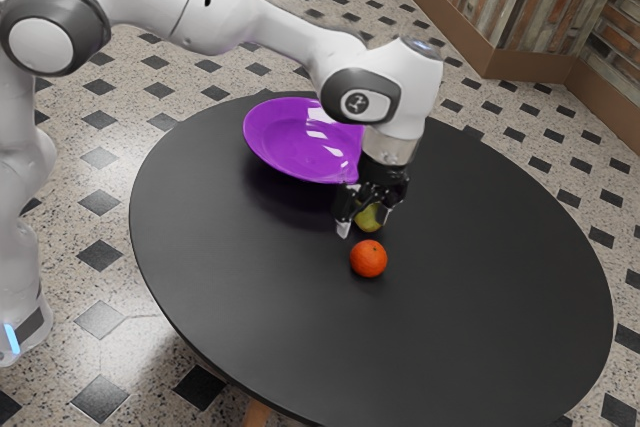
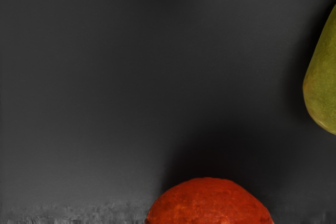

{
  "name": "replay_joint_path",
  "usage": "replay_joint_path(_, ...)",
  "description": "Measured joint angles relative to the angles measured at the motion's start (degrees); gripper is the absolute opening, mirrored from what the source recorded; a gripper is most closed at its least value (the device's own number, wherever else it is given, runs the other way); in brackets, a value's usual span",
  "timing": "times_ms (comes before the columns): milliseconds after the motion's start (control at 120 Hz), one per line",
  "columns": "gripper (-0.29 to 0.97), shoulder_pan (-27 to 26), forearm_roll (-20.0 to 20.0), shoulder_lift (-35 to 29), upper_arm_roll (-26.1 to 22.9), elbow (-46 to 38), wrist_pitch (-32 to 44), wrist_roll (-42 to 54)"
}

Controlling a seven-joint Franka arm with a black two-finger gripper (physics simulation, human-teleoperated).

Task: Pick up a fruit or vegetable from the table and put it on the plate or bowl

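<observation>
An orange (image 1: pixel 368 258) lies on the round black table (image 1: pixel 480 277), and in the wrist view the orange (image 2: pixel 209 202) sits close under my hand. A green pear (image 1: pixel 371 217) lies just behind it. The pear (image 2: pixel 321 80) is off to one side of my hand in the wrist view. My gripper (image 1: pixel 362 217) hangs low over the table just above and behind the orange, fingers apart and open, holding nothing. From the exterior view the pear shows through the gap between the fingers. A purple plate (image 1: pixel 290 137) rests behind the gripper, toward the exterior view's left.
The table's rim (image 1: pixel 160 277) drops off to a tiled floor all round. A wooden wall base (image 1: pixel 520 17) runs along the back right, far from the table.
</observation>
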Motion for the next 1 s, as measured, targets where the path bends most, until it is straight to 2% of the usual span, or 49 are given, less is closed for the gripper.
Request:
replay_joint_path(383,0.68,-0.2,-1.0,4.4,-0.2,1.0,3.5,2.5)
replay_joint_path(1000,0.68,1.7,-7.1,9.0,-0.2,1.1,6.2,6.7)
